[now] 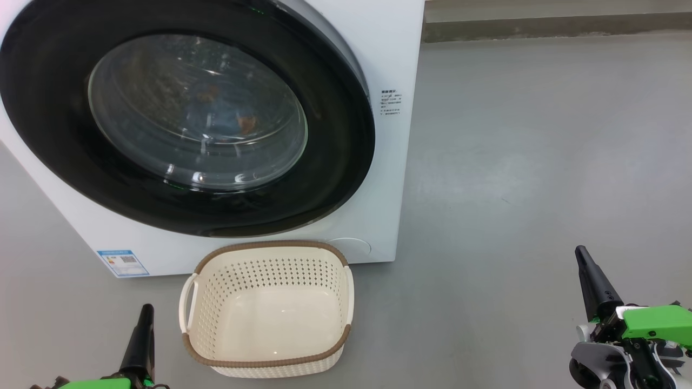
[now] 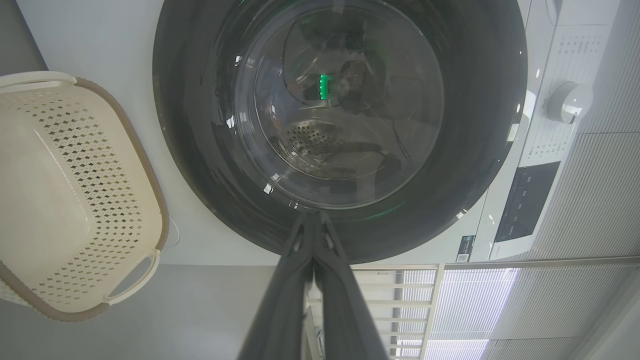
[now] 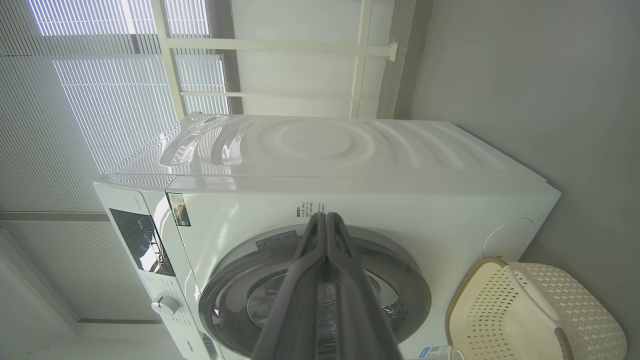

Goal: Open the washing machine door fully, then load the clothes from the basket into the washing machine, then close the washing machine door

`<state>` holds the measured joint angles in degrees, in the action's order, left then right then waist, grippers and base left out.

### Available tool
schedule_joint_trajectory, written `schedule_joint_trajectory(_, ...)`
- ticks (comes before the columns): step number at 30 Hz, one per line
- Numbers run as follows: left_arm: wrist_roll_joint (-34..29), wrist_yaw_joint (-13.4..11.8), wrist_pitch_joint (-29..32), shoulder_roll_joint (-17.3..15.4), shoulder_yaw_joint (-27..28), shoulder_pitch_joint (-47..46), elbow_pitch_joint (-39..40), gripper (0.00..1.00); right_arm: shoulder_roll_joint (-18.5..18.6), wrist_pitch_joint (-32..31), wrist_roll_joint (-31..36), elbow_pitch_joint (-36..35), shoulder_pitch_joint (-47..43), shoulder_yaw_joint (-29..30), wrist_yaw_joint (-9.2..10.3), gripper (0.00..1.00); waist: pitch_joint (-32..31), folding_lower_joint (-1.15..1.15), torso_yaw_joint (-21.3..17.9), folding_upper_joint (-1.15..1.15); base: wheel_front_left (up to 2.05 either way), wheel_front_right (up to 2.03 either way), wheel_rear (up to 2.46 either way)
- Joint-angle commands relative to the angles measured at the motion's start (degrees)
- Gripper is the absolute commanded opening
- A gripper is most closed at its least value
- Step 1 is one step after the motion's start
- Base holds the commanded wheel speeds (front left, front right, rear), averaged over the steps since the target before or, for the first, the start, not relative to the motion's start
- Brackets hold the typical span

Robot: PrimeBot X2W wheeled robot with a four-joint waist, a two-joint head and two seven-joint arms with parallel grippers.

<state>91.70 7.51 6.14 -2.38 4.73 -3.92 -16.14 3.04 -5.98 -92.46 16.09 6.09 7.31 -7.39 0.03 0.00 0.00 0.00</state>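
Note:
The white washing machine point(image 1: 392, 59) stands at the upper left, and its door point(image 1: 335, 113), black-rimmed with a glass bowl, lies flat against the front. Through the glass I see light blue clothes point(image 1: 216, 116) with orange-brown spots inside the drum. On the floor just in front of the machine sits the cream basket point(image 1: 259, 246), with nothing in it. My left gripper point(image 1: 145, 310) is shut, low to the left of the basket. My right gripper point(image 1: 581, 253) is shut too, far to the right over bare floor. The left wrist view looks past the left gripper point(image 2: 312, 217) at the door point(image 2: 475, 125).
Grey floor spreads to the right of the machine, ending at a low ledge point(image 1: 540, 24) at the back. A blue label sticker point(image 1: 122, 263) marks the machine's lower left corner. The control knob point(image 2: 567, 102) and dark panel sit above the door; blinds cover windows behind.

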Motion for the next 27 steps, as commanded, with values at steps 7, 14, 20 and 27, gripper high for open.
schedule_joint_trajectory(7,0.4,0.0,0.4,-0.5,1.9,-2.7,1.8,0.0,0.2,-0.2,0.0,-1.8,0.5,-1.2,-0.1,0.0,0.0,0.0,0.0,0.0,0.0,0.0,0.0)
schedule_joint_trajectory(14,0.4,0.0,0.4,-0.5,1.9,-2.7,1.8,0.0,0.2,-0.2,0.0,-1.8,0.5,-1.2,-0.1,0.0,0.0,0.0,0.0,0.0,0.0,0.0,0.0)
schedule_joint_trajectory(20,0.4,0.0,0.4,-0.5,1.9,-2.7,1.8,0.0,0.2,-0.2,0.0,-1.8,0.5,-1.1,-0.1,0.0,0.0,0.0,0.0,0.0,0.0,0.0,0.0)
schedule_joint_trajectory(27,0.4,0.0,0.4,-0.5,1.9,-2.7,1.8,0.0,0.1,-0.2,0.0,-1.8,0.5,-1.1,-0.1,0.0,0.0,0.0,0.0,0.0,0.0,0.0,0.0)
